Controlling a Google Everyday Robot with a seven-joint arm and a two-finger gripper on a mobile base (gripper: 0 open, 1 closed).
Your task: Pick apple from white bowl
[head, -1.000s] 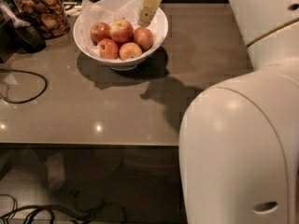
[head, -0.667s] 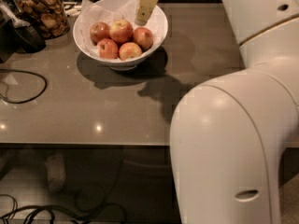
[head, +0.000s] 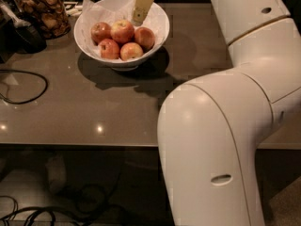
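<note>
The white bowl (head: 157,20) lined with crinkled paper stands at the back of the grey table and holds several apples. The apple (head: 123,30), the largest, red streaked over pale yellow, lies in the middle of the bunch toward the back. My gripper (head: 138,14), tan coloured, hangs down from the top edge into the bowl. Its tip is just above and right of that apple, between it and a red apple (head: 145,37). Its upper part is cut off by the frame.
A glass jar of brown snacks (head: 43,12) stands left of the bowl, with a dark object (head: 23,36) beside it. A black cable (head: 23,86) loops on the table's left side. My white arm (head: 221,140) fills the right foreground. The table's front edge (head: 80,145) runs across.
My gripper has shifted a little left and down toward the middle apple. My arm's large white link has swung further left in the view.
</note>
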